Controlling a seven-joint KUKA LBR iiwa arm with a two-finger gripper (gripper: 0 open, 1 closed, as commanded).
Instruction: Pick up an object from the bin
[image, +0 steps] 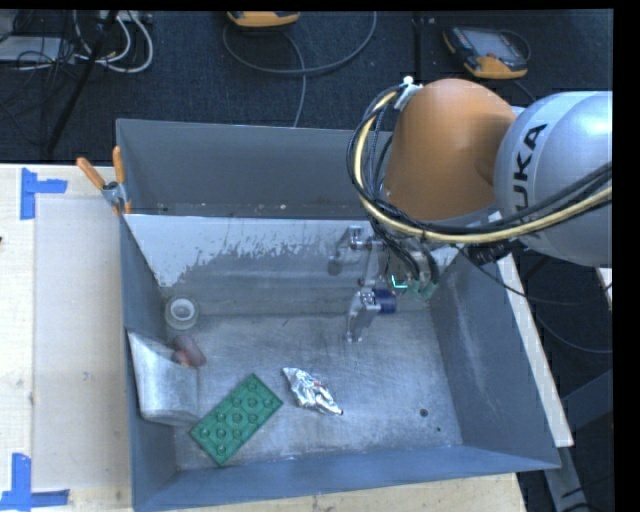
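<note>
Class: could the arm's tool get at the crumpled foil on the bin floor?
Probably yes: the foil lies alone, apart from the green studded plate, with nothing between it and the tool.

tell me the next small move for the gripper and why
Probably ease the gripper toward the view's lower left, over the crumpled foil wrapper. The gripper is over a bare patch of the bin floor, and the wrapper is the nearest thing, lying clear of the green studded plate.
</note>
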